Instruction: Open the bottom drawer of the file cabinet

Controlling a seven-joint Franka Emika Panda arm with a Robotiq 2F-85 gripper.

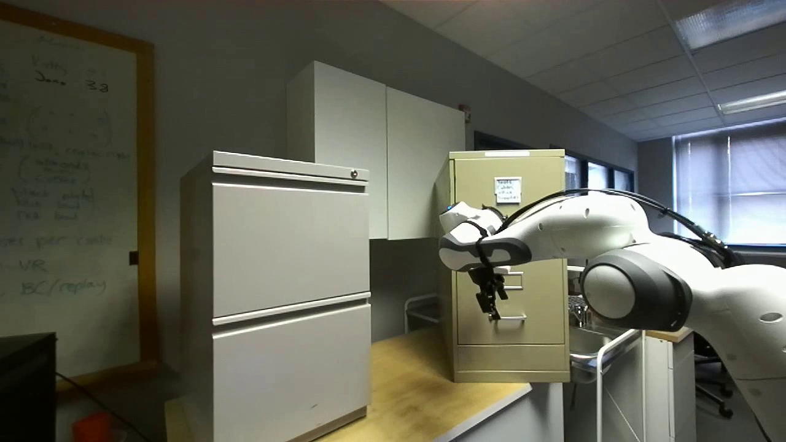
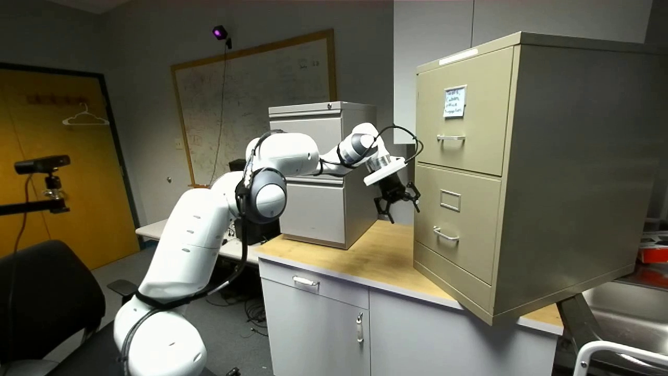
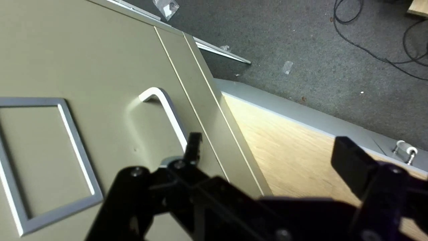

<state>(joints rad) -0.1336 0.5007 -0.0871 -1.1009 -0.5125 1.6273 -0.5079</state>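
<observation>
The beige-tan file cabinet (image 1: 540, 175) stands on the counter and also shows in an exterior view (image 2: 569, 172). Its bottom drawer (image 1: 545, 301) is shut; it shows in an exterior view (image 2: 477, 219) and the wrist view (image 3: 110, 63). The drawer's silver handle (image 2: 446, 235) also shows in the wrist view (image 3: 170, 112). My gripper (image 2: 405, 215) is open and empty, in front of the drawer near the handle. In the wrist view the gripper (image 3: 267, 142) has one finger overlapping the handle's near end; I cannot tell if they touch. The other finger is over the counter.
The pale grey two-drawer cabinet (image 1: 291, 245) stands on the same wooden counter (image 1: 405, 368), beside the file cabinet. White wall cupboards (image 1: 350, 123) hang behind. A sink (image 2: 626, 308) and a white rail (image 2: 621, 350) are on the file cabinet's far side.
</observation>
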